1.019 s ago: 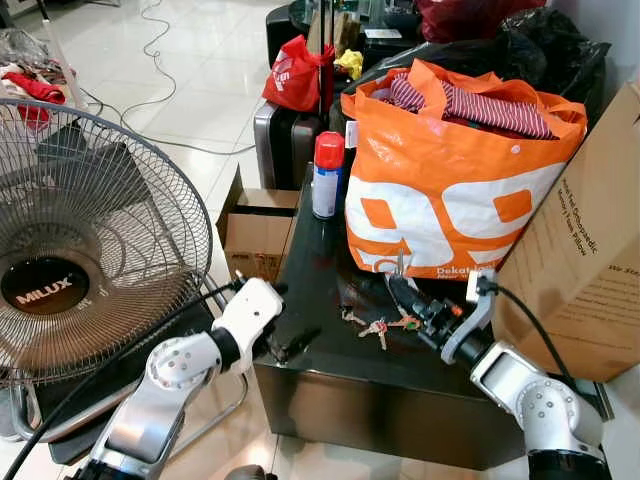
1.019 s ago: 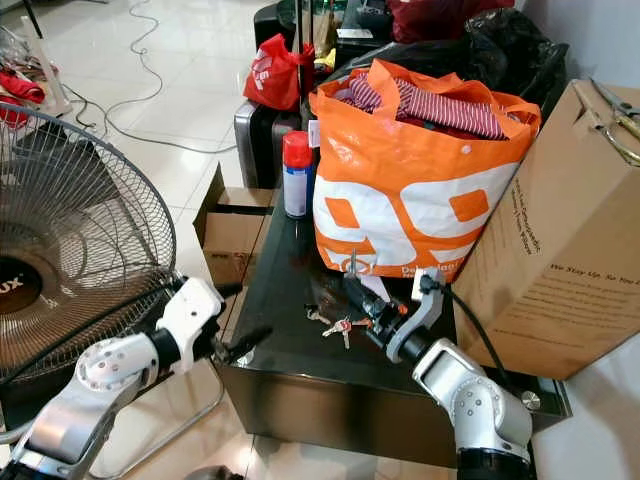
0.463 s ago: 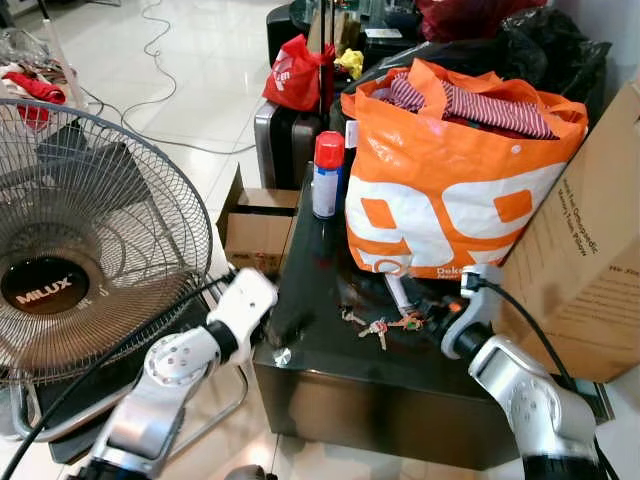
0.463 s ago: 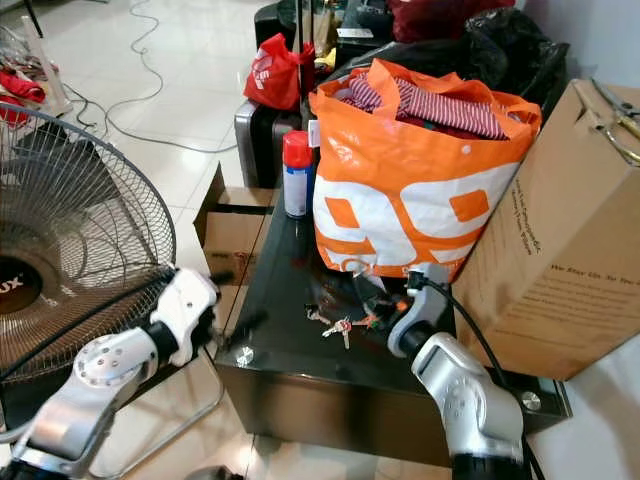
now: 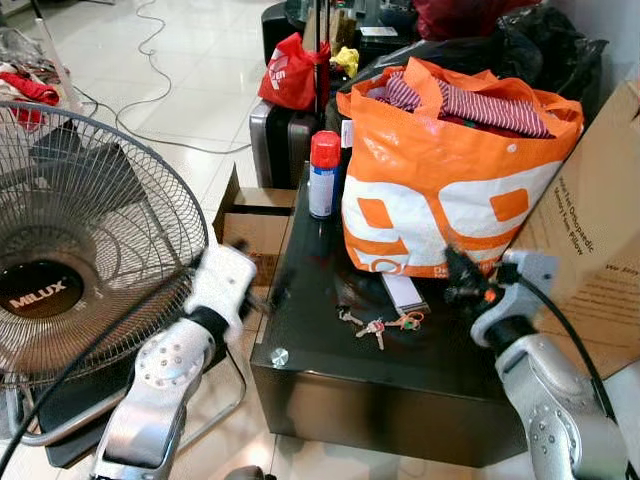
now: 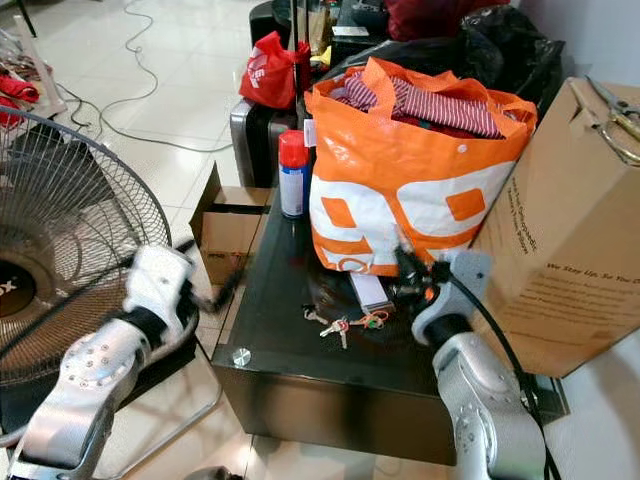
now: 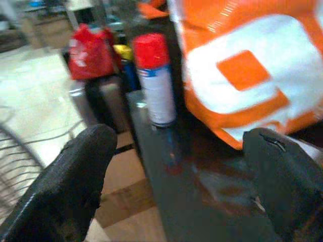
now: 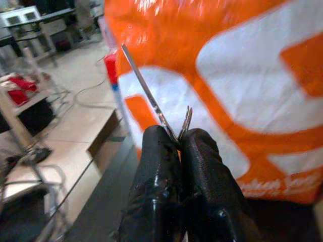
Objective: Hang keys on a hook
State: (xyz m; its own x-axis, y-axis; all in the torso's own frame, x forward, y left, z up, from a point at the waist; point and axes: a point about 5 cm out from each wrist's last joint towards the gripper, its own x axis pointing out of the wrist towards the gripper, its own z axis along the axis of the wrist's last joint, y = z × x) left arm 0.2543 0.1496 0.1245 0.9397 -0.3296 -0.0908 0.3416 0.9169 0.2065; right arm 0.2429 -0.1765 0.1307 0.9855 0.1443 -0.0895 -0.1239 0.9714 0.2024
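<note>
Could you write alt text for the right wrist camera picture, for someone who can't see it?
Two black fingers of the right gripper are pressed together, pinching thin metal pieces that stick out past the tips. Close behind is an orange and white bag; a dark tabletop and a blurred room lie to one side.
</note>
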